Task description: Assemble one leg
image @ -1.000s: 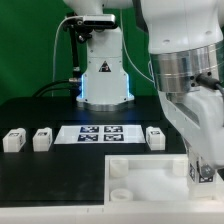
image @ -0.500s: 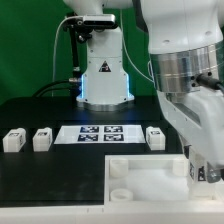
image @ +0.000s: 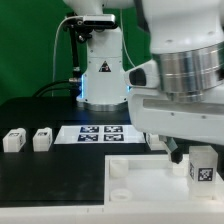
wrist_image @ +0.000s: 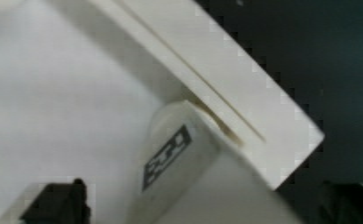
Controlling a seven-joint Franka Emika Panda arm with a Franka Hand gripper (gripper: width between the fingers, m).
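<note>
One leg (image: 203, 168), a small white block with a black-and-white tag, stands at the right corner of the large white panel (image: 145, 178) near the front. In the wrist view the same leg (wrist_image: 199, 150) rests against the panel's rim (wrist_image: 204, 65). It lies between my gripper's (wrist_image: 204, 208) two dark fingers (wrist_image: 57, 202), which stand wide apart and do not touch it. The gripper is open and empty. Two more legs (image: 14, 141) (image: 42, 139) sit on the table at the exterior view's left.
The marker board (image: 95, 133) lies behind the panel in the middle. My arm's bulky wrist (image: 185, 85) fills the exterior view's right and hides the table behind it. The robot base (image: 103, 75) stands at the back.
My arm has lifted and swung away from the panel's right corner. The leg it covered now stands there in the open. The leg to the right of the marker board is now partly hidden by the arm.
</note>
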